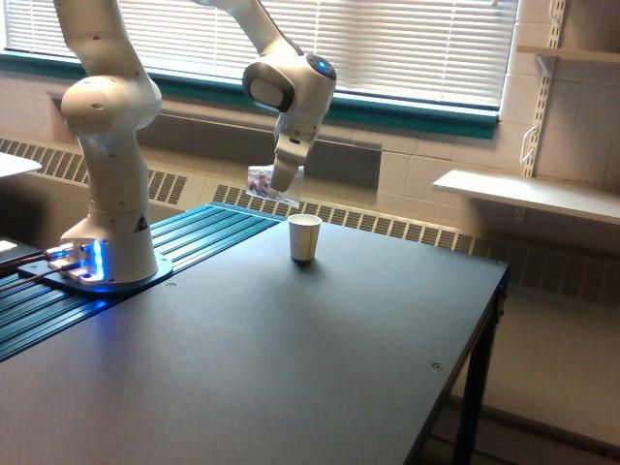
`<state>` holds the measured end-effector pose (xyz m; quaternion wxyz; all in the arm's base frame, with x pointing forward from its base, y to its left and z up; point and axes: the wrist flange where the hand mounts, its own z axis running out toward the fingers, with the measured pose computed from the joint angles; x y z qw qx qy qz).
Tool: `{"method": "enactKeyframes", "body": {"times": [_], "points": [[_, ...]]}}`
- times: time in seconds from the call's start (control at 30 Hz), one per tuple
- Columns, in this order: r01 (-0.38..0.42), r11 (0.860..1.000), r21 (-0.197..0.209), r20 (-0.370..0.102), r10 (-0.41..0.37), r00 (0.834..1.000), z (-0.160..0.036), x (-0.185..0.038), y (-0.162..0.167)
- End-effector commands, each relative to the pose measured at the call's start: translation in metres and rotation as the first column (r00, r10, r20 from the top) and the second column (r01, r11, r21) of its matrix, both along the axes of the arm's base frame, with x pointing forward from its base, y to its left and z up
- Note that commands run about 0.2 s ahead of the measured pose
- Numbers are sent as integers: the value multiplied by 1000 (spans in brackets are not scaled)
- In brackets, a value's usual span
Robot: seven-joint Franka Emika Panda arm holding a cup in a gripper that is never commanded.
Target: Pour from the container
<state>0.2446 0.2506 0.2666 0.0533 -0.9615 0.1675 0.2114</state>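
- We are seeing the gripper [282, 180] clamping the clear cup [266, 184], tilted in the air.
- The cup is hanging above the table's [291, 358] far edge, just beside the white cup [304, 237].

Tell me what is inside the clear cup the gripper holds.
Small reddish-purple pieces show through the clear cup. The gripper covers part of it, so the amount is unclear.
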Motion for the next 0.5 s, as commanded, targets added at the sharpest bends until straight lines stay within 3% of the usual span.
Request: {"method": "enactKeyframes", "body": {"times": [0.03,0.5], "points": [[38,999,-5,-50,-38,998,-2,-1,-5],[69,998,6,-83,-68,994,1,0,-10]]}}
